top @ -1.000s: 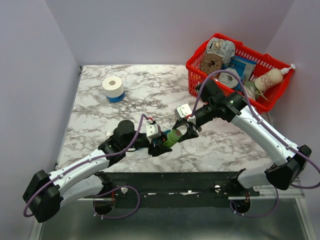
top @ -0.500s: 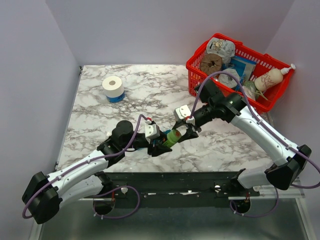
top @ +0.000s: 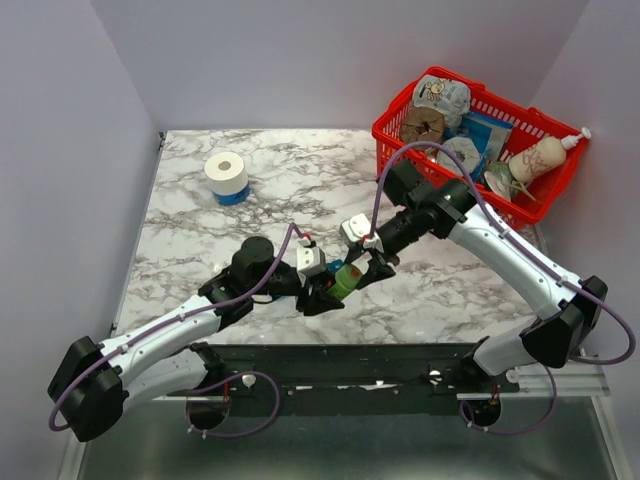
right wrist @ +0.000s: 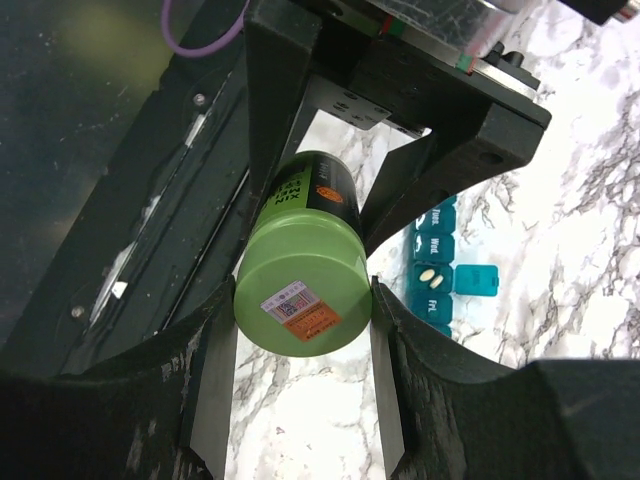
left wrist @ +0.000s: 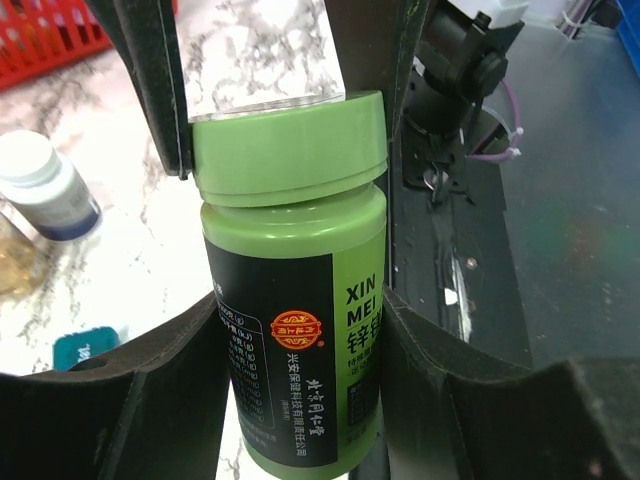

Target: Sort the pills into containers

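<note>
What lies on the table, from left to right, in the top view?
Paper roll → green bottle → red basket.

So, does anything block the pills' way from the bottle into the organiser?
Yes: the cap is on the green bottle, clamped by the right gripper. The pill organiser lies nearby, one lid open.
</note>
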Controlling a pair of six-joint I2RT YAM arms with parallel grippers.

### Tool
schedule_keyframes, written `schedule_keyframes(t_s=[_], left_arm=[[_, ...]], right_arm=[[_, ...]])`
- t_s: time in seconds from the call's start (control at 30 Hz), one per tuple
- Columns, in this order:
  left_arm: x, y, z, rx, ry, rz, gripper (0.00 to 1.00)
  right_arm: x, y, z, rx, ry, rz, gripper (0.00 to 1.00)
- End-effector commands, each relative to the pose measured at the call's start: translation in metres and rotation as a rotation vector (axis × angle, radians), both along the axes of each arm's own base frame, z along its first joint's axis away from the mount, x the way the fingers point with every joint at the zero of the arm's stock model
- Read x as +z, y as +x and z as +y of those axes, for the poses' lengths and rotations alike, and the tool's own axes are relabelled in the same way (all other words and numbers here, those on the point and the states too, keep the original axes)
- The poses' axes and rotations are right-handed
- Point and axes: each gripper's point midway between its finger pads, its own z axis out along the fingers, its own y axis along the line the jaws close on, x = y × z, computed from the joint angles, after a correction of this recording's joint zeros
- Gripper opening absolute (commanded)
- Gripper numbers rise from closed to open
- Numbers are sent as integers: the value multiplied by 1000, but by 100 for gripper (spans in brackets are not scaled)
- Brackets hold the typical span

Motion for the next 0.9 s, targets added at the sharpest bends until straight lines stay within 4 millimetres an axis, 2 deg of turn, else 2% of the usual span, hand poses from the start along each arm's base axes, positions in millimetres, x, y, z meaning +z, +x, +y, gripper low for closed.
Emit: schedule_keyframes(t_s=[0.0, 0.1, 0.33, 0.37, 0.43, 0.47, 0.53, 0.63, 0.73, 0.87], left_arm=[[62, -8, -9, -94, -139, -138, 0], [66, -10, -10, -113, -137, -115, 0], [74, 1, -15, -37, -198, -20, 0], [85, 4, -14, -17, -246, -55, 0], [90, 5, -11, 11, -292, -64, 0], [99, 7, -9, 27, -327, -98, 0], [103, 11, -8, 48, -330, -155, 0], [100, 16, -3, 73, -298, -252, 0], [105, 24, 5, 132, -293, -343, 0], [116, 41, 13, 243, -302, -407, 0]], right_arm=[[-16, -17, -7, 89, -73, 9, 25], [-18, -12, -5, 81, -83, -53, 25], [0, 0, 10, -32, -10, -86, 24], [-3, -1, 10, -37, -10, -71, 24], [0, -5, 14, -41, 14, -36, 24], [-2, -7, 14, -42, 15, -17, 24], [-3, -10, 17, -56, 3, 46, 21], [-1, -20, 18, -46, -20, 150, 20], [-9, -27, 20, -55, -60, 261, 20], [-20, -12, 27, -224, -93, 318, 20]])
